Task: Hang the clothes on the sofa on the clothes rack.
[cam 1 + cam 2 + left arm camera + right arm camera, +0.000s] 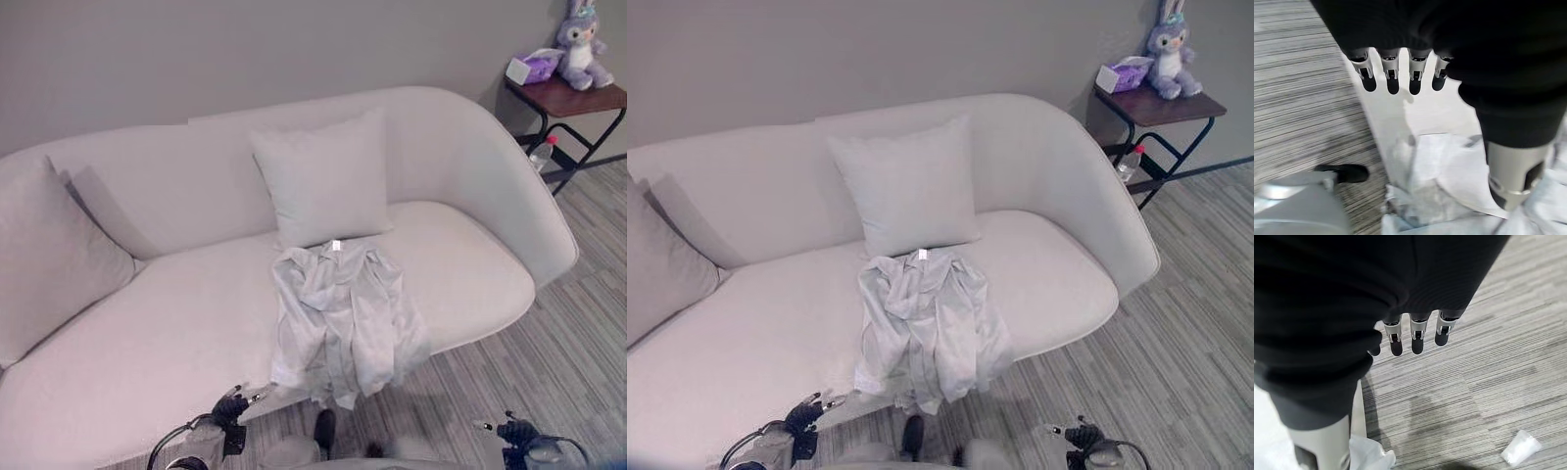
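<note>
A pale grey shirt [343,313] lies crumpled on the middle of the white sofa seat [167,333], its lower part draped over the front edge. My left hand [231,405] hangs low in front of the sofa, just left of the shirt's hem, with straight fingers [1392,81] and nothing in it; the shirt [1449,186] shows past them, untouched. My right hand [516,431] hangs over the carpet to the right of the shirt, its fingers [1417,340] also straight and holding nothing. A corner of the shirt [1369,455] shows beside its thumb.
A square cushion [323,181] leans on the sofa back behind the shirt; another cushion [49,259] sits at the left end. A dark side table [573,98] at the right holds a plush rabbit [583,44] and a tissue box [532,67]. A white scrap [1520,448] lies on the striped carpet.
</note>
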Motion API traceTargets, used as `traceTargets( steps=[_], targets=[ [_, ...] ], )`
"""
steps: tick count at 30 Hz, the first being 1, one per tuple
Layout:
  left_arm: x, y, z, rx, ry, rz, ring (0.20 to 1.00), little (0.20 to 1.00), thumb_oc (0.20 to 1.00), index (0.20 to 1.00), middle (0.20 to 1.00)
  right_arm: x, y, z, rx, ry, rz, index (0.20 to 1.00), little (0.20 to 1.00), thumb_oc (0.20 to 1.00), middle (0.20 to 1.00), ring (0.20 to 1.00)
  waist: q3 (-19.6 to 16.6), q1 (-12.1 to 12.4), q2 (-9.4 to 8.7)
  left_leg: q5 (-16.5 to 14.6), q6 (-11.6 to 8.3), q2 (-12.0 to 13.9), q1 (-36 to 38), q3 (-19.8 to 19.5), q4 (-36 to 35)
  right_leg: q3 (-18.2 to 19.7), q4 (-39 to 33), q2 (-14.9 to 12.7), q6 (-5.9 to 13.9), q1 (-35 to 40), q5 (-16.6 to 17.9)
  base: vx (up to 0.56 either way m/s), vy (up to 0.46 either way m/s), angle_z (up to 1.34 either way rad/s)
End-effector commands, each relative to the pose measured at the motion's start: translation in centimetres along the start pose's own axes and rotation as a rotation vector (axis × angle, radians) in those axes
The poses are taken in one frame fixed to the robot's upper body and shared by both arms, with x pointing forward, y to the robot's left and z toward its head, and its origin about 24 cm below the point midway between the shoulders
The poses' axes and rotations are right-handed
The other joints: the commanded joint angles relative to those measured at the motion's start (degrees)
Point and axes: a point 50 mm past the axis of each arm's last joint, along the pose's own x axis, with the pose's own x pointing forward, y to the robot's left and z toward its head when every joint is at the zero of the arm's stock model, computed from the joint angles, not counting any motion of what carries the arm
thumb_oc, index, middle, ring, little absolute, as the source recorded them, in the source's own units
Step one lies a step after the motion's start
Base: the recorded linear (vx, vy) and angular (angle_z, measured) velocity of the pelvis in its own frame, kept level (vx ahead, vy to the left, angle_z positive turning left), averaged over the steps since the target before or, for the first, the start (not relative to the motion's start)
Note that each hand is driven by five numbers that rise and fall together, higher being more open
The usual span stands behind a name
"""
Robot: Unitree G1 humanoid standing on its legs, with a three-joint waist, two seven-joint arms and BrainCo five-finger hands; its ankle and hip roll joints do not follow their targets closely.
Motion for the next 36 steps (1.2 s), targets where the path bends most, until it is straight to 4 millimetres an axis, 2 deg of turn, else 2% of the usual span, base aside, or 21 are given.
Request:
traceTargets(
  steps=[1,2,3,4,5,6,7,9,13,18,22,23,24,25,27,28,30,31,33,34,36],
  targets=[
    [0.0,1.5,0.9,-0.016,-0.039,0.046,1.0,1.0,1.0,1.0,1.0,-0.2,-1.7,-0.7,-0.011,0.006,-0.047,1.0,1.0,1.0,1.0,1.0,-1.81,0.9,-0.52,-6.2,-5.8,-1.84,1.48,3.28,0.16,0.05,-6.86,-1.54,0.05,-0.37,9.38,0.1,-0.111,0.08],
    [0.0,1.6,1.1,-0.017,-0.046,0.051,1.0,1.0,1.0,1.0,1.0,-0.2,-1.8,-0.7,-0.01,0.005,-0.047,1.0,1.0,1.0,1.0,1.0,-1.62,0.76,-0.8,-6.6,-5.91,-1.98,1.64,2.82,0.16,1.41,-9.72,-2.29,0.56,-1.08,11.15,0.06,-0.062,0.12],
    [0.0,1.6,1.1,-0.017,-0.046,0.051,1.0,1.0,1.0,1.0,1.0,-0.2,-1.8,-0.7,-0.01,0.005,-0.047,1.0,1.0,1.0,1.0,1.0,-1.6,0.77,-0.79,-6.61,-5.91,-1.97,1.66,2.82,0.16,1.41,-9.74,-2.28,0.55,-1.05,11.15,0.05,-0.08,0.2],
    [0.0,1.8,1.6,-0.015,-0.061,0.06,1.0,1.0,1.0,1.0,1.0,-0.1,-1.8,-0.6,-0.013,0.006,-0.047,1.0,1.0,1.0,1.0,1.0,-0.96,0.3,-1.56,-7.22,-5.98,-2.46,2.31,1.69,0.16,5.11,-12.91,-2.26,1.49,-2.66,13.81,0.05,-0.083,0.3],
    [0.1,1.9,1.7,-0.008,-0.065,0.061,1.0,1.0,1.0,1.0,1.0,-0.2,-1.6,-1.0,-0.013,0.021,-0.038,1.0,1.0,1.0,1.0,1.0,-0.98,0.24,-2.28,-7.44,-6.15,-2.76,2.59,1.24,0.16,6.94,-15.2,-2.33,2.19,-1.56,14.21,0.05,-0.082,0.27],
    [0.1,1.9,1.7,-0.007,-0.065,0.061,1.0,1.0,1.0,1.0,1.0,-0.2,-1.5,-1.0,-0.013,0.021,-0.038,1.0,1.0,1.0,1.0,1.0,-0.87,0.25,-2.28,-7.46,-6.14,-2.77,2.72,1.24,0.16,6.92,-15.36,-2.34,2.2,-1.36,14.28,0.1,-0.099,0.38],
    [0.0,2.0,1.4,-0.013,-0.056,0.065,1.0,1.0,1.0,1.0,1.0,-0.3,-1.5,-1.7,-0.013,0.037,-0.032,1.0,1.0,1.0,1.0,1.0,-1.54,0.64,-3.71,-8.16,-6.57,-2.9,3.1,1.49,0.16,6.43,-18.02,-3.28,2.64,0.28,14.75,0.11,-0.102,0.41],
    [0.0,1.9,1.1,-0.017,-0.048,0.067,1.0,1.0,1.0,1.0,1.0,-0.4,-1.5,-1.9,-0.019,0.043,-0.034,1.0,1.0,1.0,1.0,1.0,-2.28,0.64,-4.39,-8.25,-6.98,-2.57,3.05,1.56,0.16,4.79,-19.91,-3.64,3.19,1.87,15.53,0.11,-0.124,0.18],
    [0.0,1.7,0.9,-0.028,-0.047,0.069,1.0,1.0,1.0,1.0,1.0,-0.4,-2.3,-1.7,-0.007,0.028,-0.055,1.0,1.0,1.0,1.0,1.0,-3.22,0.27,-4.18,-7.89,-7.64,-1.54,1.94,1.12,0.16,2.82,-21.83,-2.86,3.01,3.25,15.04,0.06,-0.115,-0.03],
    [0.0,1.9,2.4,-0.052,-0.105,0.079,1.0,1.0,1.0,1.0,1.0,-0.4,-2.2,-1.1,-0.052,0.0,-0.044,1.0,1.0,1.0,1.0,1.0,-3.12,0.61,-3.28,-7.55,-8.7,-0.19,1.62,-0.82,0.16,1.23,-19.27,-2.02,1.78,3.78,11.72,0.02,-0.13,0.19],
    [0.0,2.1,3.2,-0.041,-0.14,0.08,1.0,1.0,1.0,1.0,1.0,-0.2,-2.2,0.9,-0.1,-0.068,-0.036,1.0,1.0,1.0,1.0,1.0,-3.21,1.73,-3.11,-6.76,-10.37,2.2,1.4,-3.36,0.16,-0.8,-19.93,-0.16,-0.01,6.17,9.51,0.03,-0.162,0.31],
    [0.0,2.1,3.2,-0.041,-0.14,0.08,1.0,1.0,1.0,1.0,1.0,-0.2,-2.2,0.9,-0.1,-0.068,-0.036,1.0,1.0,1.0,1.0,1.0,-3.18,1.64,-3.08,-6.78,-10.4,2.23,1.44,-3.45,0.16,-0.9,-19.94,-0.13,-0.04,6.24,9.49,-0.01,-0.132,0.36],
    [0.0,2.0,4.1,-0.029,-0.165,0.072,1.0,1.0,1.0,1.0,1.0,-0.1,-2.5,2.2,-0.102,-0.111,-0.047,1.0,1.0,1.0,1.0,1.0,-2.5,2.02,-3.03,-5.66,-11.11,2.76,0.8,-4.18,0.16,-1.29,-20.28,0.52,-0.55,6.67,9.09,-0.08,-0.138,0.45],
    [0.1,1.8,5.6,-0.014,-0.211,0.063,1.0,1.0,1.0,1.0,1.0,-0.1,-3.3,4.0,-0.104,-0.175,-0.071,1.0,1.0,1.0,1.0,1.0,-0.91,2.48,-3.47,-5.22,-11.79,2.53,-1.93,-5.03,3.17,-2.54,-20.55,0.49,-1.23,7.14,8.55,-0.16,-0.147,0.39],
    [0.1,1.3,7.6,-0.03,-0.271,0.053,1.0,1.0,1.0,1.0,1.0,-0.1,-4.2,5.9,-0.103,-0.223,-0.104,1.0,1.0,1.0,1.0,1.0,1.14,2.59,-4.11,-4.75,-12.9,1.87,-7.84,-5.26,8.15,-4.34,-20.39,-0.77,-1.19,6.93,8.37,-0.17,0.004,0.83],
    [0.1,1.1,8.4,-0.048,-0.294,0.049,1.0,1.0,1.0,1.0,1.0,-0.2,-4.6,6.5,-0.112,-0.238,-0.117,1.0,1.0,1.0,1.0,1.0,1.31,2.7,-3.77,-4.06,-12.75,2.11,-9.49,-5.2,7.15,-5.01,-20.48,-0.99,-0.87,7.07,8.25,-0.05,0.118,1.29],
    [0.1,0.8,8.5,-0.039,-0.296,0.04,1.0,1.0,1.0,1.0,1.0,-0.2,-5.0,7.1,-0.114,-0.252,-0.129,1.0,1.0,1.0,1.0,1.0,1.51,3.0,-3.49,-3.42,-12.45,2.38,-10.87,-4.57,6.21,-5.13,-20.3,-1.11,-0.57,6.97,8.29,0.05,0.124,0.75],
    [0.1,0.6,8.2,-0.046,-0.292,0.034,1.0,1.0,1.0,1.0,1.0,-0.1,-4.0,7.6,-0.143,-0.266,-0.095,1.0,1.0,1.0,1.0,1.0,0.22,3.18,-2.85,-3.32,-11.8,2.85,-9.06,-4.34,2.99,-4.63,-20.03,-1.04,0.09,7.02,7.73,0.08,0.115,0.12],
    [0.1,0.5,8.0,-0.042,-0.291,0.034,1.0,1.0,1.0,1.0,1.0,-0.2,-3.6,7.6,-0.154,-0.269,-0.085,1.0,1.0,1.0,1.0,1.0,-0.55,3.04,-2.54,-3.02,-11.5,2.8,-7.86,-3.97,1.58,-4.23,-19.89,-1.28,0.37,6.98,7.75,0.14,0.233,-0.14],
    [0.1,0.5,7.7,-0.027,-0.29,0.03,1.0,1.0,1.0,1.0,1.0,-0.2,-3.1,7.7,-0.155,-0.284,-0.072,1.0,1.0,1.0,1.0,1.0,-1.8,2.65,-2.36,-3.09,-10.88,2.01,-6.5,-2.9,0.17,-3.6,-19.4,-2.77,0.96,6.59,7.86,0.18,0.356,-0.35],
    [0.0,0.6,7.8,-0.01,-0.299,0.03,1.0,1.0,1.0,1.0,1.0,-0.2,-2.5,8.1,-0.158,-0.297,-0.062,1.0,1.0,1.0,1.0,1.0,-1.97,2.82,-2.23,-3.93,-10.09,0.8,-5.76,-1.25,0.16,-3.18,-19.12,-4.44,1.84,5.87,8.65,0.09,0.257,-0.22]
  ],
)
